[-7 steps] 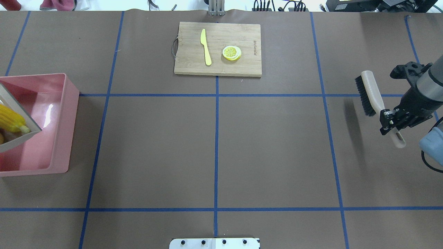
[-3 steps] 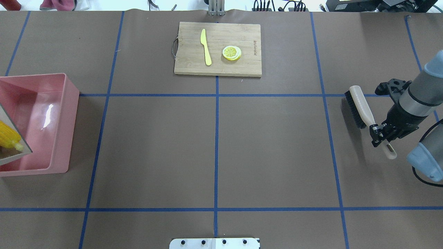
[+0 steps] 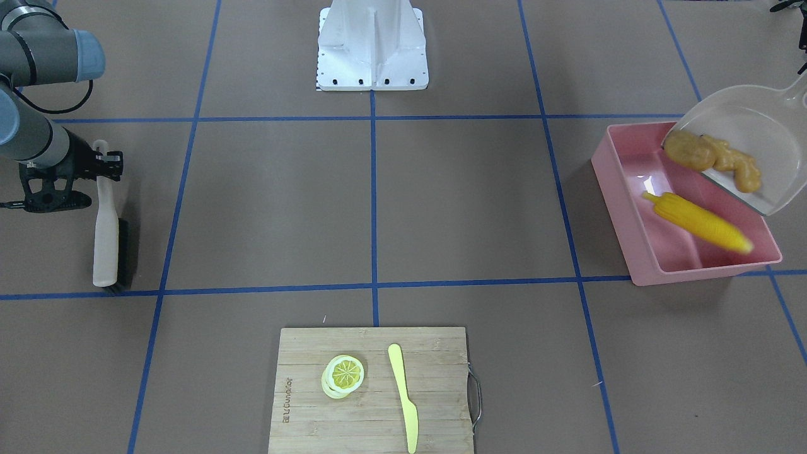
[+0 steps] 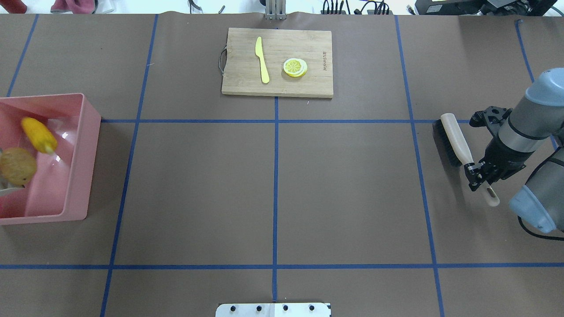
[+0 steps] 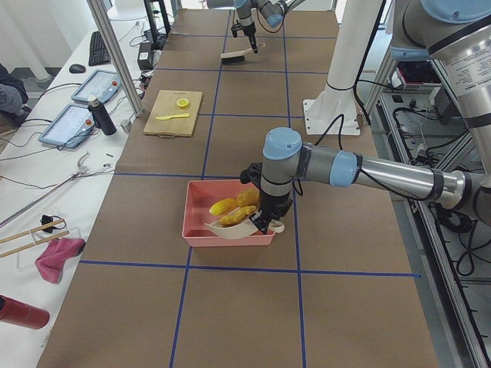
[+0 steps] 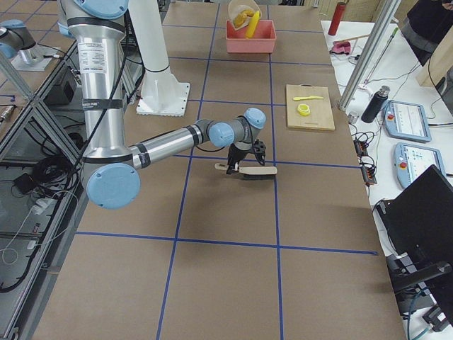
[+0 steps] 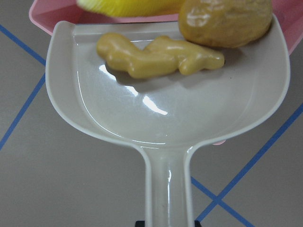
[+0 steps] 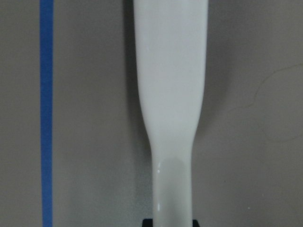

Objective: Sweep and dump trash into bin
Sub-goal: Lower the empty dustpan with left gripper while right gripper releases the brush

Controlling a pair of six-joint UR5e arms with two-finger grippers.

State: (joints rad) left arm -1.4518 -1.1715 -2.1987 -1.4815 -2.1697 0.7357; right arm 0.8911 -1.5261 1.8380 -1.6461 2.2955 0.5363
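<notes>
The pink bin [image 3: 621,189] stands at the table's left end [image 4: 83,154]. My left gripper [image 7: 168,223] is shut on the handle of the beige dustpan [image 3: 750,126], which is tilted over the bin. The corn cob [image 3: 696,222] is off the pan and falling into the bin. The potato [image 3: 684,150] and the ginger root [image 3: 734,165] lie at the pan's lip [image 7: 156,59]. My right gripper [image 4: 478,174] is shut on the handle of a brush [image 4: 454,138], whose bristles are down at the table on the far right.
A wooden cutting board [image 4: 246,83] at the far middle edge holds a pale yellow knife [image 4: 262,59] and a lemon slice [image 4: 295,67]. The robot's white base plate [image 3: 372,44] is at the near middle edge.
The dustpan has tipped further and the corn cob has slid out of it and is falling into the bin. The right arm has lowered the brush and brought it inward.
</notes>
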